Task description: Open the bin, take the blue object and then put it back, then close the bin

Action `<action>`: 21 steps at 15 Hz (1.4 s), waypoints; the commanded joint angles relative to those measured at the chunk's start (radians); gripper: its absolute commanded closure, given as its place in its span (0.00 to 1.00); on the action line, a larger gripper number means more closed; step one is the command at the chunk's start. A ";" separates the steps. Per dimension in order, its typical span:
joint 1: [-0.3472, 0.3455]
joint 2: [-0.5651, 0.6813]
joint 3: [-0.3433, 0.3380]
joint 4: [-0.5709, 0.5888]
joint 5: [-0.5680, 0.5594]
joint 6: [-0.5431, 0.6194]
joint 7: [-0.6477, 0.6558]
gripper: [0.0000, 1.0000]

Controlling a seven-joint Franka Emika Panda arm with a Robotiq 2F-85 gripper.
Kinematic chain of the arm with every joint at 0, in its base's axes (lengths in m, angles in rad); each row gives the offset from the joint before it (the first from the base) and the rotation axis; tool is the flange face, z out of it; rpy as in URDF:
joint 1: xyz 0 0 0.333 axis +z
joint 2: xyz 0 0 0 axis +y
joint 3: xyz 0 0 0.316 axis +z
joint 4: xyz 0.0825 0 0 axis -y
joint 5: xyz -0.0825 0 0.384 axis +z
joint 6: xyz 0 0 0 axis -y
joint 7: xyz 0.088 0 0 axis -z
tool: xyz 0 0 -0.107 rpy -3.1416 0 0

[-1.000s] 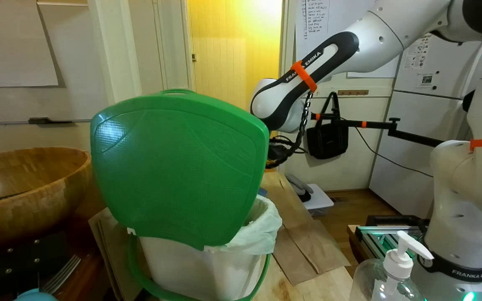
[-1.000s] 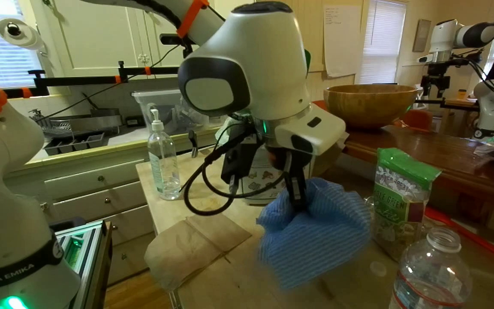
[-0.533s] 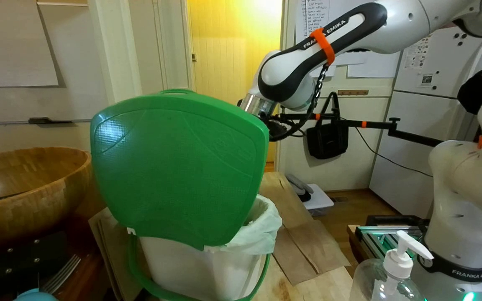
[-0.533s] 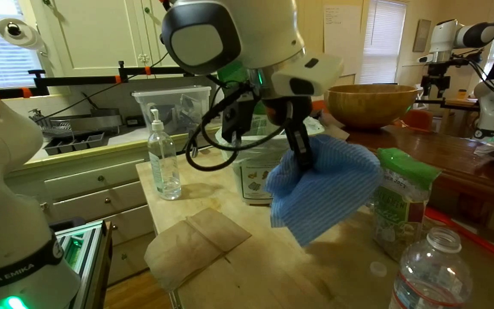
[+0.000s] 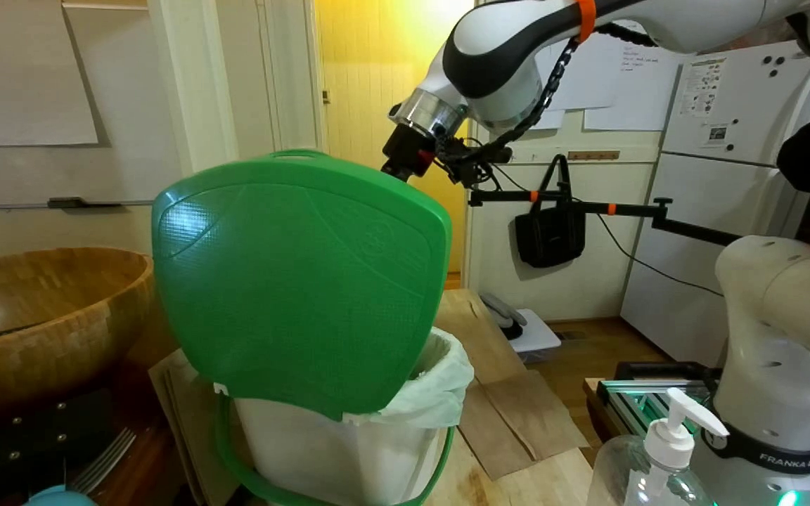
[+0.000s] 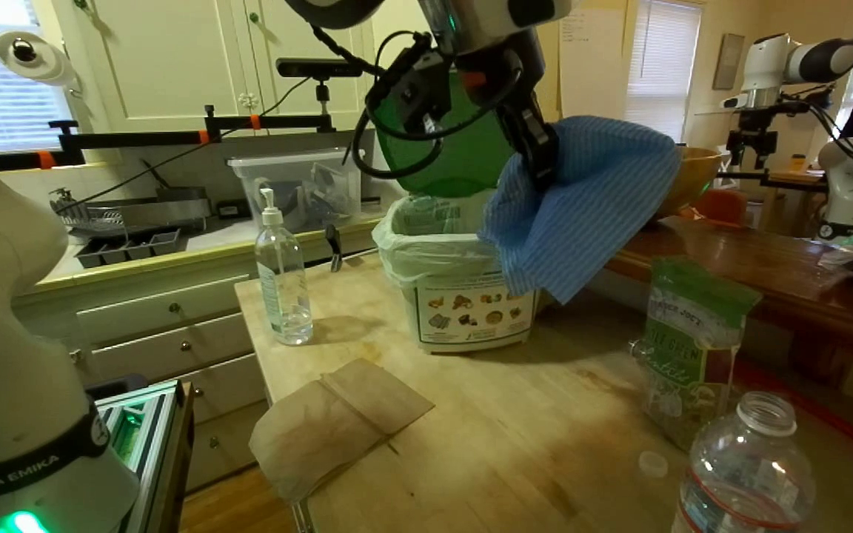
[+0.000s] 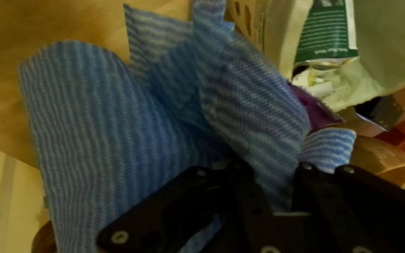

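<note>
In an exterior view my claw [image 6: 543, 174] is narrow, gripping the light-blue striped cloth [image 6: 597, 207] — it hangs in loose folds above the wooden worktop [image 6: 486, 444]. In this view one side of it overlaps the whitish translucent plastic bin [image 6: 471, 311]; can't tell if they touch. Bin's upright, w/ a pale thin-plastic liner [image 6: 426, 255] folded over its rim. To one side, a tall clear pump bottle [image 6: 282, 296]; lower in view, a flat creased brown paper piece [image 6: 338, 429]. Opp. side: an upright green-topped food packet [image 6: 693, 348], a clear open-necked plastic bottle [image 6: 745, 474] in front of it, & a small whitish disc [image 6: 652, 464].

In an exterior view the broad bright-green hinged lid [image 5: 299, 281] stands up — bin's open. My grey-white arm [image 5: 700, 24] comes in from upper rt; fingertips & cloth are hidden behind the lid. A big round wooden bowl [image 5: 46, 316] sits near the bin, a metal fork [image 5: 104, 460] lower down; a black handled bag [image 5: 551, 235] hangs farther back.

Wrist view: cloth fills much of it, one fold pinched btwn my dark fingers [image 7: 251, 195]. Top rt, a green-and-white printed label [image 7: 329, 30] amid pale folds; by the cloth's edge a purple scrap [image 7: 316, 107], partly hidden, can't tell what.
</note>
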 commanded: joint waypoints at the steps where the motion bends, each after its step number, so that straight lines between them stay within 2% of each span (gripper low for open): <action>1: 0.081 -0.003 -0.025 0.044 0.129 -0.057 -0.088 0.96; 5: 0.138 0.004 -0.014 0.088 0.291 -0.176 -0.190 0.96; 8: 0.147 0.021 0.003 0.104 0.357 -0.287 -0.242 0.96; 12: 0.128 0.067 0.026 0.104 0.354 -0.398 -0.262 0.96; 15: 0.116 0.112 0.038 0.096 0.347 -0.438 -0.277 0.96; 21: 0.092 0.193 0.079 0.085 0.277 -0.414 -0.281 0.96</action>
